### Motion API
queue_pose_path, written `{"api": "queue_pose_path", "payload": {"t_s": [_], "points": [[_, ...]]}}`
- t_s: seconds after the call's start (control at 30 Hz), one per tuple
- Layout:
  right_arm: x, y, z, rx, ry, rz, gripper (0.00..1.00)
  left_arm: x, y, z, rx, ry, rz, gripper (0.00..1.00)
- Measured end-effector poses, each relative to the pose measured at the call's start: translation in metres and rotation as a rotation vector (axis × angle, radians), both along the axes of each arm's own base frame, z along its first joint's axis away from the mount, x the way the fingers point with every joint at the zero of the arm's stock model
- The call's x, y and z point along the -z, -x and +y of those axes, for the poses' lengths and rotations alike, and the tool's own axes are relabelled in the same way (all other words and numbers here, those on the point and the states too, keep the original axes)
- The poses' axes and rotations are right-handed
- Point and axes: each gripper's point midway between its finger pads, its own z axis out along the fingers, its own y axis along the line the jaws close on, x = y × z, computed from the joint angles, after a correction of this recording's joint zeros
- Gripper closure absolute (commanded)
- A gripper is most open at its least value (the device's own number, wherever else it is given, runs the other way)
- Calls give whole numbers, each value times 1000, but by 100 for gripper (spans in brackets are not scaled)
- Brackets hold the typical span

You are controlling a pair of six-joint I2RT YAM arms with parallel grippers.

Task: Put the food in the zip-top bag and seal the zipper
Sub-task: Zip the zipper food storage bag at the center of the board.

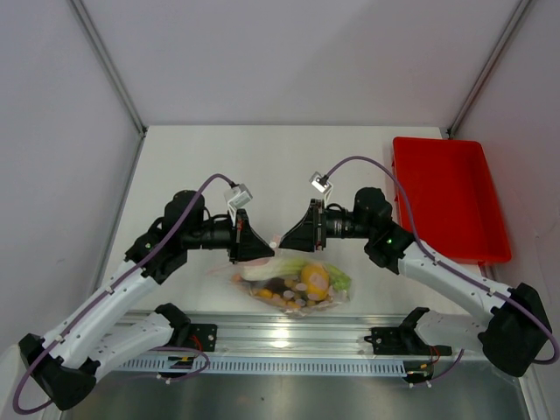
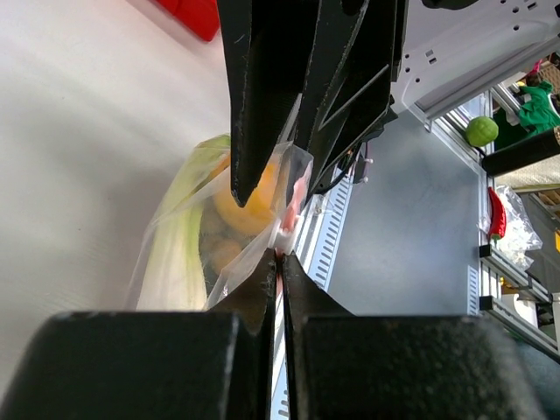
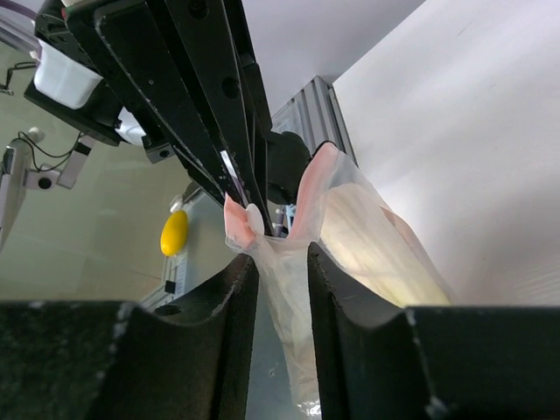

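- The left end effector (image 1: 268, 255) is pressed together, pinching the top edge of the zip-top bag (image 1: 293, 284) at its pinkish zipper (image 3: 234, 220).
- The bag hangs from that pinch, and its lower part rests on the bench (image 1: 262, 157) near the middle of the near edge. Inside it are the green-white leek stalk (image 1: 271, 267), the round orange fruit and smaller pieces of food too small to tell apart.
- The right end effector (image 1: 287, 240) faces the left one, tip near tip. Its fingers (image 3: 337, 289) stand slightly spread, with the bag's film in the gap between them.
- A red tray (image 1: 451, 197) lies along the bench's right edge, towards the far right corner and well apart from the bag.
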Motion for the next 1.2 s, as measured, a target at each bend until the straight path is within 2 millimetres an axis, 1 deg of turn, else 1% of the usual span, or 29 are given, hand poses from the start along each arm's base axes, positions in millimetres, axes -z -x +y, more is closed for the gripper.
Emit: {"api": "queue_pose_path", "payload": {"t_s": [0.1, 0.27, 0.4, 0.53, 0.67, 0.97, 1.03, 1.1, 1.17, 1.2], "points": [[2, -1, -2, -8, 15, -9, 64, 0, -1, 0, -5, -2, -1, 99], [5, 5, -5, -51, 31, -26, 64, -1, -4, 0, -19, -4, -5, 99], [6, 13, -8, -99, 55, -44, 63, -6, -9, -1, -35, -3, -14, 99], [4, 15, -12, -93, 61, -62, 63, -13, -13, -5, -38, 8, -19, 99], [-8, 9, -17, -47, 40, -91, 62, -12, -14, -6, -39, 7, -6, 99], [-28, -18, -15, 74, -21, -77, 64, -12, -14, -7, -37, 10, -2, 100], [-32, -23, -14, 99, -35, -73, 72, -12, -14, -7, -38, 11, -2, 99], [-38, -25, -14, 112, -56, -77, 75, -12, -14, -7, -38, 11, -2, 100], [-41, -26, -13, 117, -68, -74, 80, -12, -14, -7, -37, 11, -2, 99], [-41, -27, -13, 119, -70, -74, 80, -13, -14, -7, -37, 11, -2, 99]]}}
